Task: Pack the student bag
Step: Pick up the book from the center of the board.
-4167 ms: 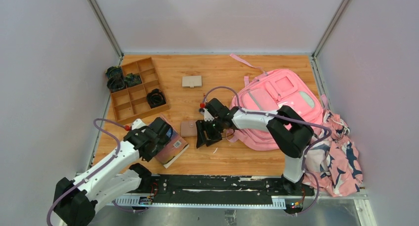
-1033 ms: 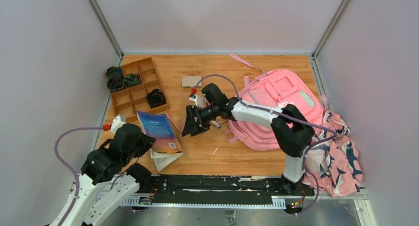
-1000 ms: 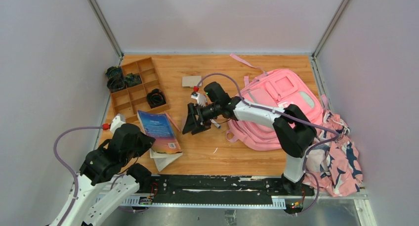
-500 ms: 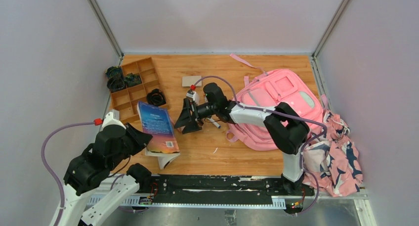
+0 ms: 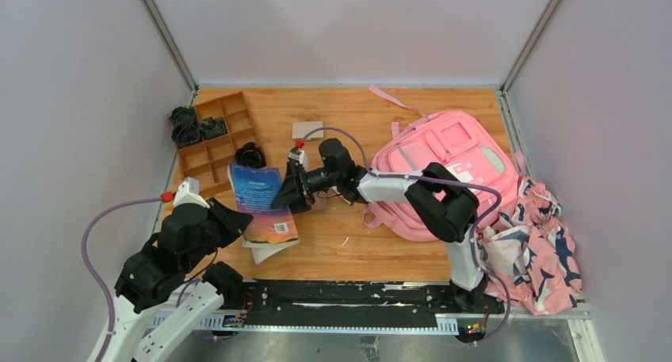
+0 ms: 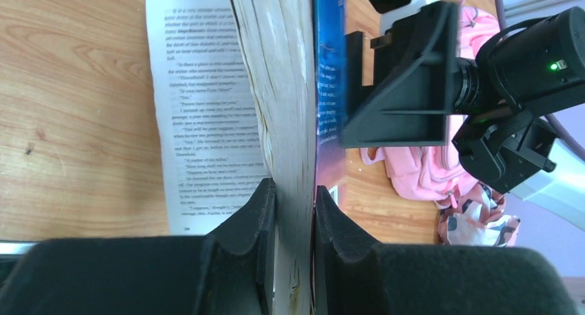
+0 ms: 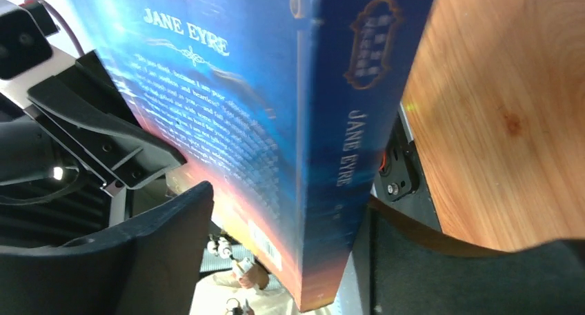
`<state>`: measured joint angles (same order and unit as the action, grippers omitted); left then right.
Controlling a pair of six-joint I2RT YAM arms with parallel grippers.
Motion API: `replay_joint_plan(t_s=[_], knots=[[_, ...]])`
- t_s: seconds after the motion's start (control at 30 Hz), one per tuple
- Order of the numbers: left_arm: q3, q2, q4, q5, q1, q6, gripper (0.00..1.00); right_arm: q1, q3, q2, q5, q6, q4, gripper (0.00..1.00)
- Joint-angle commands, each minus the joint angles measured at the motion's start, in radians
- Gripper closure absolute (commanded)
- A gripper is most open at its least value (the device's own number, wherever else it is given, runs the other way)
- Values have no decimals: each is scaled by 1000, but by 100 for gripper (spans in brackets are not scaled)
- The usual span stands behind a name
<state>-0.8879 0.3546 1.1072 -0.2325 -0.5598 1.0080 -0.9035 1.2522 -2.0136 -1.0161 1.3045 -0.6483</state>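
The pink student bag (image 5: pixel 444 160) lies flat at the right of the table. A blue paperback, Jane Eyre (image 5: pixel 265 207), is held up off the wood at the left front. My left gripper (image 5: pixel 226 219) is shut on the book's page block (image 6: pixel 283 87), its fingertips (image 6: pixel 265 198) pressing both sides, and one page hangs loose. My right gripper (image 5: pixel 289 192) is open, with its jaws standing either side of the book's spine (image 7: pixel 345 122) and a gap showing on the left. The bag (image 6: pixel 421 170) shows behind the right gripper (image 6: pixel 400 87).
A wooden divider tray (image 5: pixel 214 140) with black coiled items stands at the back left. A small tan case (image 5: pixel 307 130) lies behind the right gripper. A pink-white-navy patterned cloth bundle (image 5: pixel 539 243) sits at the right front edge.
My right gripper swung left from beside the bag until its jaws straddle the book. My left arm shifted the book slightly right and back towards it.
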Motion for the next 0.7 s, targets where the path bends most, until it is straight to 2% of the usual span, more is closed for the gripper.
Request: replay_joint_plan(t_s=[0.0, 0.1, 0.17, 0.23, 0.27, 0.37, 0.43, 0.53, 0.67], knots=[[70, -20, -205, 37, -4, 41, 100, -22, -12, 50, -59, 63, -160, 44], [81, -26, -204, 19, -3, 32, 100, -20, -26, 77, -58, -9, -66, 80], [83, -34, -204, 8, -4, 25, 100, -20, -34, 100, -51, -65, 14, 98], [81, -34, -202, 4, -3, 4, 100, -20, -45, 134, -35, -134, 107, 100], [80, -32, -202, 5, -3, -6, 94, -19, -48, 152, -23, -174, 161, 100], [74, -20, -201, 9, -4, -52, 43, -15, -56, 225, 22, -304, 350, 100], [56, -9, -199, 11, -3, -106, 23, -8, -49, 295, 67, -400, 503, 100], [-14, 18, -202, 28, -4, -237, 9, 21, -34, 380, 162, -498, 736, 100], [-103, 89, -207, 91, -4, -414, 6, 86, -31, 465, 235, -492, 876, 100]])
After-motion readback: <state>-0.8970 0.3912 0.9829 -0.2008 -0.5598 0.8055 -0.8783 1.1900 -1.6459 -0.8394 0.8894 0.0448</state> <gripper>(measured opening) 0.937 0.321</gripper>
